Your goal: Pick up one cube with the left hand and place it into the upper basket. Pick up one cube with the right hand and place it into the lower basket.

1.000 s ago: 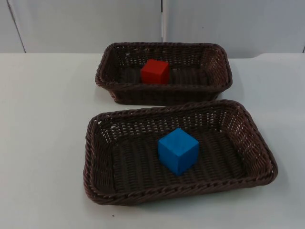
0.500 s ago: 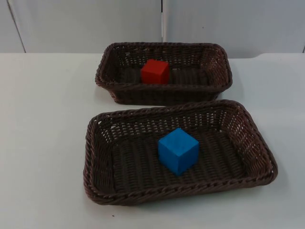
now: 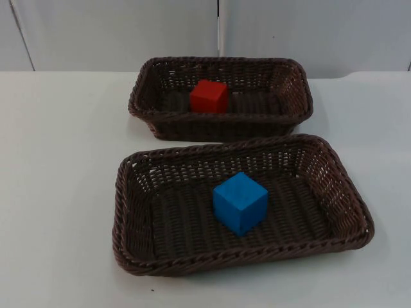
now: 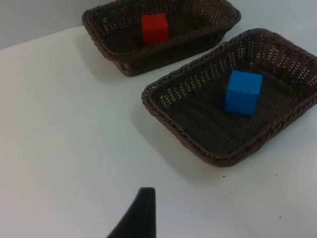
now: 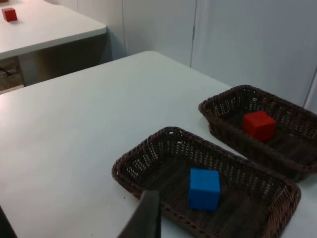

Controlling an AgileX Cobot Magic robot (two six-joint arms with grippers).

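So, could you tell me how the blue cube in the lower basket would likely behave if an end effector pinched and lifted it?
The blue cube has flat, parallel faces, so a pinch should probably seat squarely. It looks rigid, with sharp edges, so it is unlikely to deform. Sitting flat on the lower basket's woven floor, it should neither roll nor tip; a push might catch on the weave.

White table top, matte, bare surface at 9 o'clock and along 6 o'clock in the top view; a few tiny dark specks on it. Grey partition wall at 12 o'clock, panelled, one vertical seam near centre, another slanting at far 10 o'clock. Right wrist view: second white table standing apart beyond a gap, pale wall panels behind it; a small red block sits on that second table near its far end.
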